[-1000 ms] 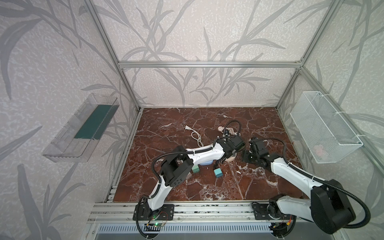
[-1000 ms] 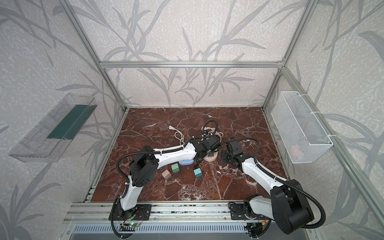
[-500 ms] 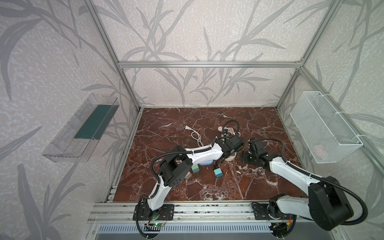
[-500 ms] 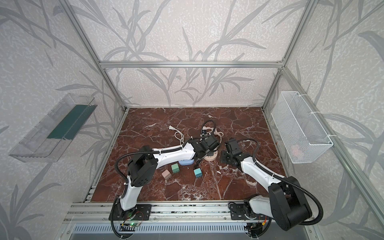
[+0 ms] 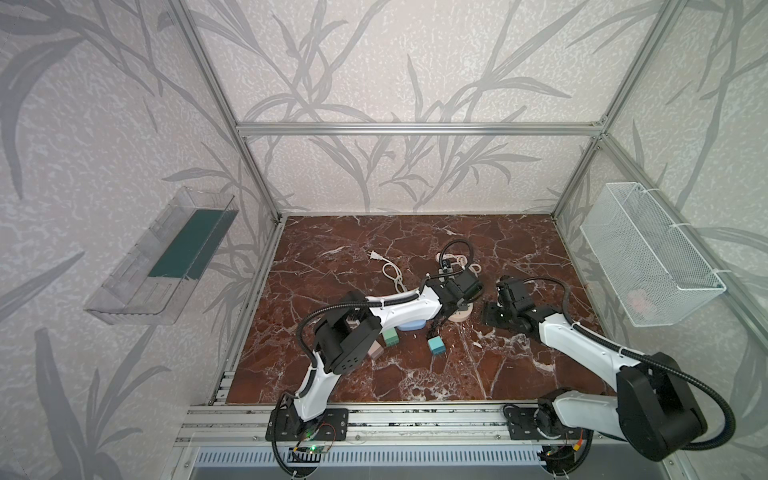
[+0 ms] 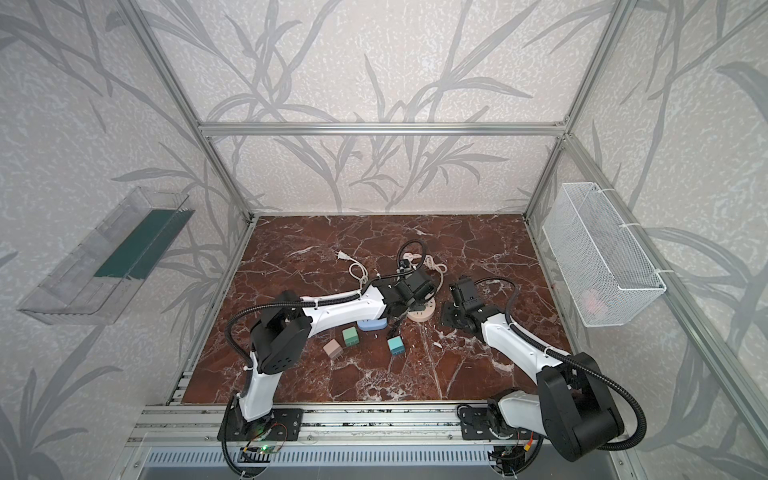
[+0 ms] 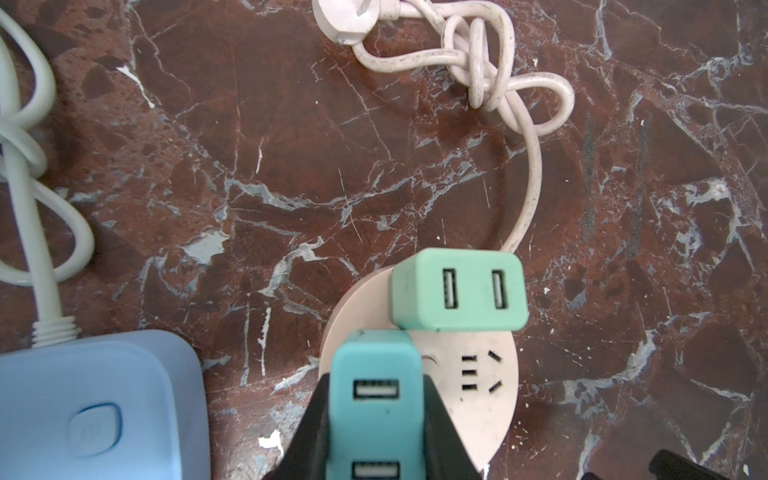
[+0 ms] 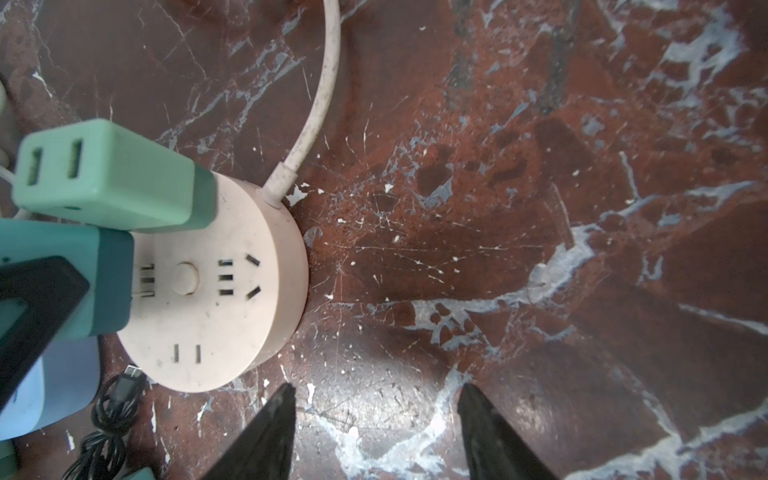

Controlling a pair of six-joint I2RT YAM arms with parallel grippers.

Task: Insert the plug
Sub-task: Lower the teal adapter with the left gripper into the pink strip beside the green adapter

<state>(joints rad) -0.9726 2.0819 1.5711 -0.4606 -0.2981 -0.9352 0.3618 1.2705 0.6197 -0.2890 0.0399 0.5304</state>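
In the left wrist view my left gripper [image 7: 376,382] is shut on a teal plug [image 7: 376,399] with two USB ports, one black finger on each side. The plug hangs over the round pink power strip [image 7: 478,399]. The right wrist view shows the teal plug [image 8: 104,282] with its metal prongs [image 8: 143,280] at the strip's [image 8: 232,324] face; how deep they sit I cannot tell. A green plug [image 8: 112,178] stands plugged into the same strip. My right gripper [image 8: 376,388] is open over bare floor beside the strip. In a top view both grippers flank the strip [image 5: 463,313].
A blue power strip [image 5: 409,324] with a white cord [image 5: 390,272] lies left of the round one. Loose green [image 5: 390,336], teal [image 5: 436,345] and pink [image 5: 376,351] plugs sit nearer the front. A black cable [image 8: 112,407] lies by the strip. A wire basket [image 5: 648,257] hangs on the right wall.
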